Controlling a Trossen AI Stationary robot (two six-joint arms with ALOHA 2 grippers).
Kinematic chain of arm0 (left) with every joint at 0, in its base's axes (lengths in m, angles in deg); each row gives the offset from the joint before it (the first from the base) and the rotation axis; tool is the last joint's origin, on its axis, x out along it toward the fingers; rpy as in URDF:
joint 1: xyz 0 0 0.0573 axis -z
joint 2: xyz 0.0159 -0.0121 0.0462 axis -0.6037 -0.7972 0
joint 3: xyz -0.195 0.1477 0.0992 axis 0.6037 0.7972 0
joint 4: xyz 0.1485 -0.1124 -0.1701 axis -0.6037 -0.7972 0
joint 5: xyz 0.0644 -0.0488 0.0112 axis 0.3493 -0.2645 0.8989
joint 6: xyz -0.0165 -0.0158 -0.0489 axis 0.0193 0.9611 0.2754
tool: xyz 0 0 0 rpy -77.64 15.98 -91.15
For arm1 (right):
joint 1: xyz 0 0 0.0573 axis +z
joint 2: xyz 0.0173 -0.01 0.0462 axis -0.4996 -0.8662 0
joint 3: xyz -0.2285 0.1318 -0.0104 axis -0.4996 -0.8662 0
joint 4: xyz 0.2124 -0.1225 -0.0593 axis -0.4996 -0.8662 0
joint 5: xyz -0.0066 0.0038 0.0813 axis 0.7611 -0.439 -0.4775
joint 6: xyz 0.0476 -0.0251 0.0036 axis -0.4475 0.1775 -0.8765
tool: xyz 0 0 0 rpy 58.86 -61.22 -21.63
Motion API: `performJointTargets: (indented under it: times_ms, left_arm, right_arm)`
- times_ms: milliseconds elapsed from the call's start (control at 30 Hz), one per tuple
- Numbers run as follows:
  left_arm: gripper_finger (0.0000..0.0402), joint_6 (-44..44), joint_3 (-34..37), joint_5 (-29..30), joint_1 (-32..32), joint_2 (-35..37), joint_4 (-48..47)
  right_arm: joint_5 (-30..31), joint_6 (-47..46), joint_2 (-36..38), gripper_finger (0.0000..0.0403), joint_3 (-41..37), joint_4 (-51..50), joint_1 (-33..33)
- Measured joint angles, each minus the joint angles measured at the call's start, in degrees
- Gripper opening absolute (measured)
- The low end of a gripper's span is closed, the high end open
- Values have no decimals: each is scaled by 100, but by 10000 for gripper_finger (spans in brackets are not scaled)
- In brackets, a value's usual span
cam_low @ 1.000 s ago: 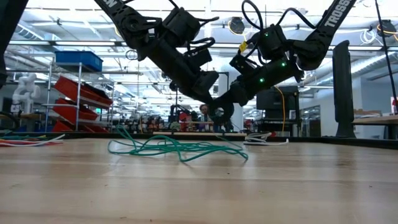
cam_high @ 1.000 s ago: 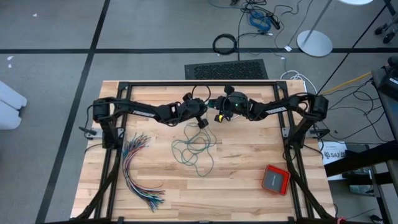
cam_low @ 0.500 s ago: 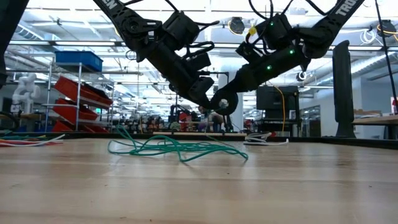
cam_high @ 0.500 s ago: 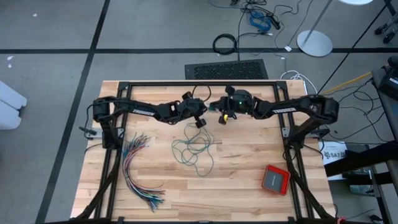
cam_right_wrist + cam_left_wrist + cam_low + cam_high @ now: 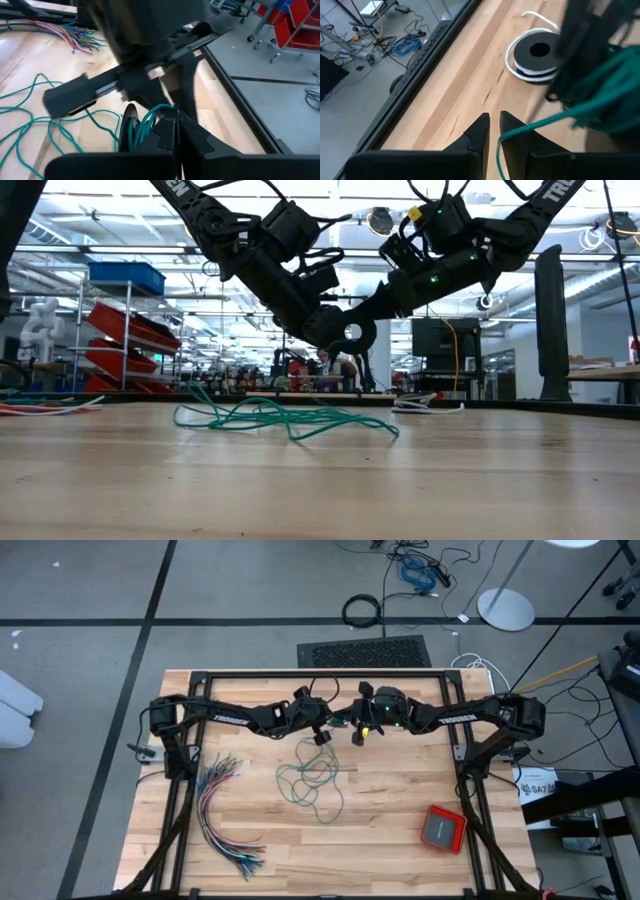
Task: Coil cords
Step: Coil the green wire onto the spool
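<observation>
The teal-green cord (image 5: 312, 780) lies mostly as a loose tangle on the wooden table, just nearer than both grippers. From it, strands rise to my two grippers, which meet above the table's far middle. My right gripper (image 5: 175, 127) is shut on a bunch of teal loops. My left gripper (image 5: 492, 132) stands close beside it, its fingers nearly together with one teal strand between them. A black spool with white cord wound on it lies flat on the table toward the far edge, hidden under the right arm in the high view. My left gripper has a single strand of the teal cord (image 5: 501, 136) between its two fingers, which slant down from the table's left. The strand runs fairly straight from there to the bunch in the other gripper (image 5: 605, 80). My right gripper pinches several loops of the teal cord (image 5: 161, 111) at its fingertips, slanting down from the table's right. The loops hang below the fingers, clear of the table, and their strands trail down to the tangle (image 5: 30, 125).
A fanned bundle of many-coloured wires (image 5: 222, 810) lies at the table's left. A red-orange box (image 5: 442, 828) sits near the right front. A thick black cable ring (image 5: 362, 610) lies on the floor beyond the far edge. Bare wood shows along the near edge.
My right gripper has risen and moved a little toward the table's near edge, rolling as it went, with the teal loops still in its fingers. The tangle on the table has kept its shape.
</observation>
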Motion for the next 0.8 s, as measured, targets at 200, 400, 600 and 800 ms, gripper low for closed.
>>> performJointTargets:
  times_ms: [200, 400, 600, 800]
  left_arm:
    - [52, -85, 0, -4, 0, -2, -120]
    - [52, -152, 52, 0, -30, -2, -113]
    - [52, -234, 325, 84, -37, 3, 97]
    - [52, -600, 1095, -260, -37, 488, 1540]
  right_arm:
    - [282, -109, 1, 0, -2, 169, 4]
    - [432, -212, -1, 0, -2, 468, 23]
    - [729, -265, 2, 0, -2, 736, 50]
    - [741, -281, -1, 0, 0, 1057, 52]
